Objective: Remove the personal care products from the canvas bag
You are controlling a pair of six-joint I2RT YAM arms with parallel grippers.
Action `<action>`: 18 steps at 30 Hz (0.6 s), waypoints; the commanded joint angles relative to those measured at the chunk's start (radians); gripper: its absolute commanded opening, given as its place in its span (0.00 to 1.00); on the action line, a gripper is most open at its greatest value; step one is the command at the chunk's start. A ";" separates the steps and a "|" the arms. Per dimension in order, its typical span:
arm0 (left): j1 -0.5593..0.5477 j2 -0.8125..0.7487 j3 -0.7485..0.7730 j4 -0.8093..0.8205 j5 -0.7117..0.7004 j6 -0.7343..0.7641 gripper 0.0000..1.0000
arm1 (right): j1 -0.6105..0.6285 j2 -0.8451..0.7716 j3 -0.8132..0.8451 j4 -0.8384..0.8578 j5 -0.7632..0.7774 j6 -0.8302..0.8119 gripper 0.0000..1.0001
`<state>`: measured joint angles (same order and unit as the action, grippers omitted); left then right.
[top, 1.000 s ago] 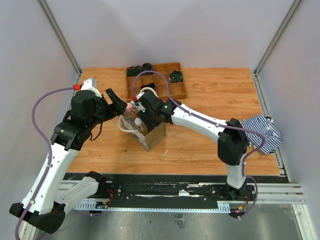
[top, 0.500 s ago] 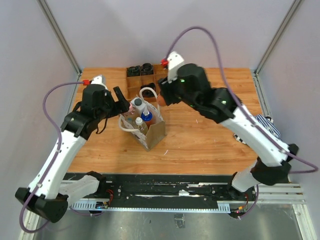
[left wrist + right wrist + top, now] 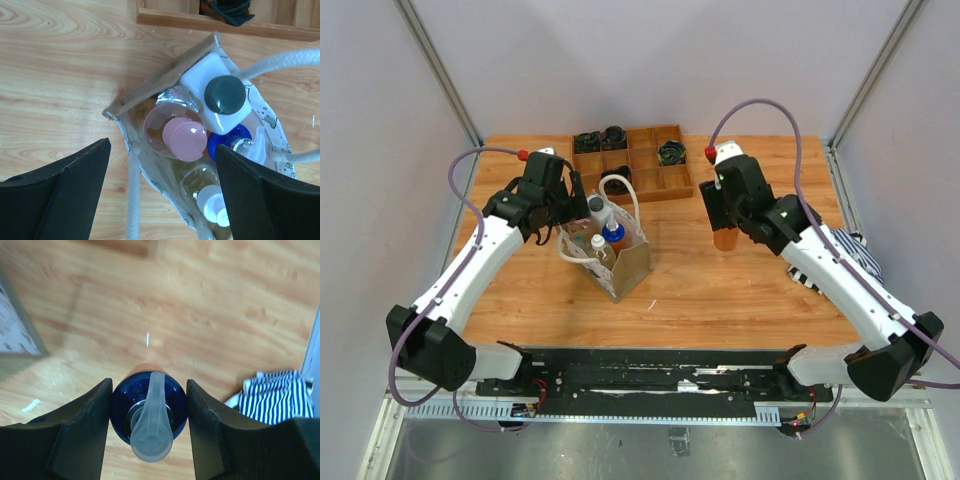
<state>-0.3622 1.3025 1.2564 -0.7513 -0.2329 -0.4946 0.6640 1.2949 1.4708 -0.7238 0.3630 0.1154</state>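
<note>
The canvas bag point(image 3: 625, 268) stands left of the table's middle with white rope handles point(image 3: 132, 200). In the left wrist view it holds a pink-capped bottle point(image 3: 185, 141), a white bottle with a dark cap point(image 3: 220, 95), a blue one point(image 3: 232, 140) and a white-capped clear one point(image 3: 212, 201). My left gripper point(image 3: 563, 208) hangs open just above the bag's left side point(image 3: 162, 148). My right gripper point(image 3: 725, 222) is shut on an amber-orange bottle point(image 3: 725, 239) with a blue top and clear pump point(image 3: 149, 415), high over the wood right of the bag.
A brown wooden compartment tray point(image 3: 642, 188) with black coiled rolls point(image 3: 670, 152) stands at the back. A blue-and-white striped cloth point(image 3: 855, 262) lies at the right edge and shows in the right wrist view point(image 3: 275, 396).
My right gripper has lifted the amber bottle out of the bag and swung it right. My left gripper has shifted slightly over the bag's left side.
</note>
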 commanded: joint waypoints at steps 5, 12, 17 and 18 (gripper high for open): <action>0.000 0.053 0.040 0.026 -0.006 0.032 0.87 | -0.063 -0.040 -0.227 0.152 -0.033 0.074 0.08; -0.045 0.071 0.019 0.007 -0.015 0.038 0.84 | -0.085 -0.013 -0.319 0.190 -0.041 0.102 0.08; -0.073 0.097 0.017 0.001 -0.024 0.036 0.84 | -0.090 0.002 -0.360 0.200 -0.043 0.118 0.09; -0.077 0.104 0.016 0.001 -0.029 0.036 0.85 | -0.090 0.004 -0.372 0.205 -0.045 0.122 0.09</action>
<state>-0.4225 1.3773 1.2797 -0.7437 -0.2367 -0.4709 0.5877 1.2980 1.1202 -0.5919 0.3126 0.2058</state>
